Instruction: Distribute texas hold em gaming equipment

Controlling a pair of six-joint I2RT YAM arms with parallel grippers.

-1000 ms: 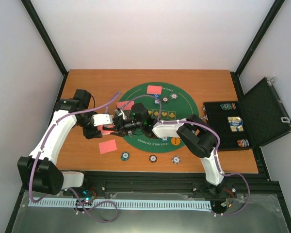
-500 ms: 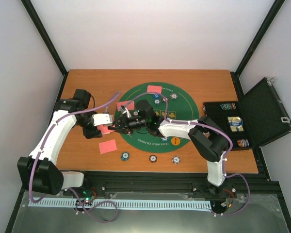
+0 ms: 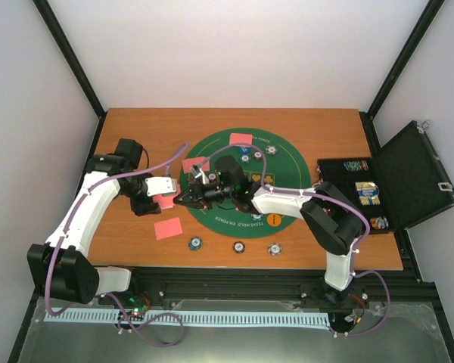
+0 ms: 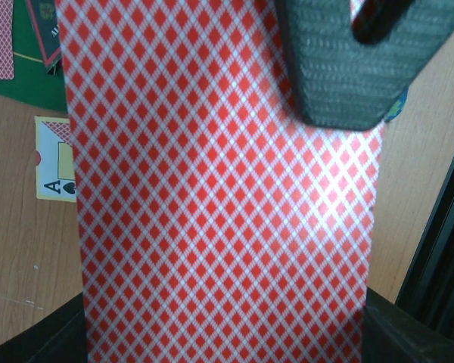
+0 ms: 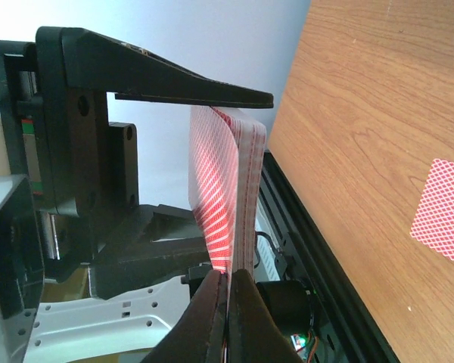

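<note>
Pinching the near edge of the top card (image 5: 208, 204) between the pressed-together fingers of my right tool (image 5: 228, 291), I judge the next move to be peeling it off the deck (image 4: 219, 212). My left tool (image 3: 165, 198) is clamped on that deck and holds it in the air at the left rim of the green mat (image 3: 287, 162), above the tabletop (image 3: 136, 128).

The card edges sit so tightly packed in my right wrist view that I cannot tell whether I have one card or two. A double would misdeal. If the left clamp bears hard on the top card, my pull could bow it, crease it, or drag the whole deck askew. A loose clamp could instead let cards fan out and spill onto the dealt card (image 3: 168, 228) lying below.

My hold is only on the card's rim, so a quick swing toward a seat could let it slip. The two tools are also nearly touching, so a careless retreat could knock them together.
</note>
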